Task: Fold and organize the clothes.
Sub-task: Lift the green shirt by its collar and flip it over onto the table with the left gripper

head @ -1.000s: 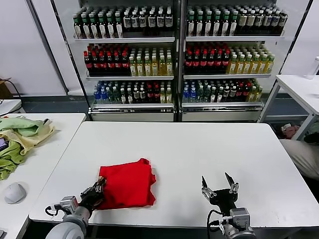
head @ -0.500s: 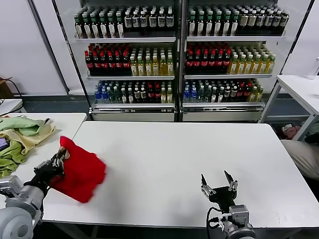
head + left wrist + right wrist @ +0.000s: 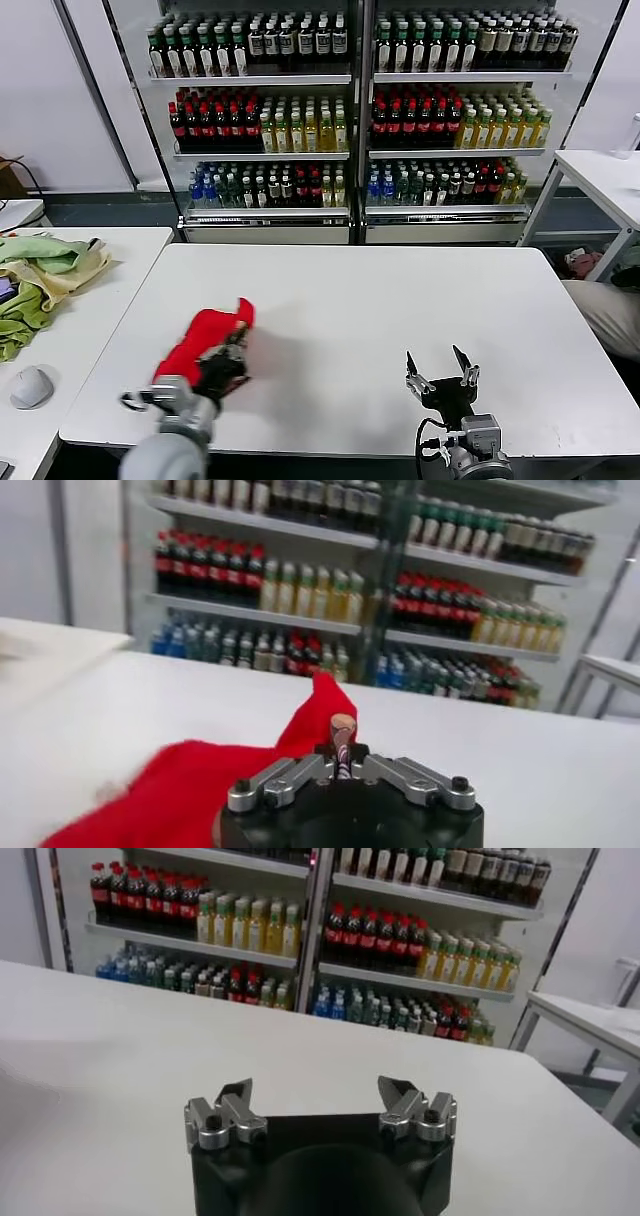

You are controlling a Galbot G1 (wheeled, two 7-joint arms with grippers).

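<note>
The white table (image 3: 400, 300) is bare across its middle, far edge and far right corner, so a gripper could pass freely there. Near the front left corner, the bunched red T-shirt (image 3: 200, 335) blocks the way, clamped in the left gripper (image 3: 225, 362). By the front edge, right of centre, the right gripper (image 3: 438, 372) stands with fingers spread, well apart from the shirt. Drink shelves (image 3: 350, 120) close off the space beyond the far edge.
</note>
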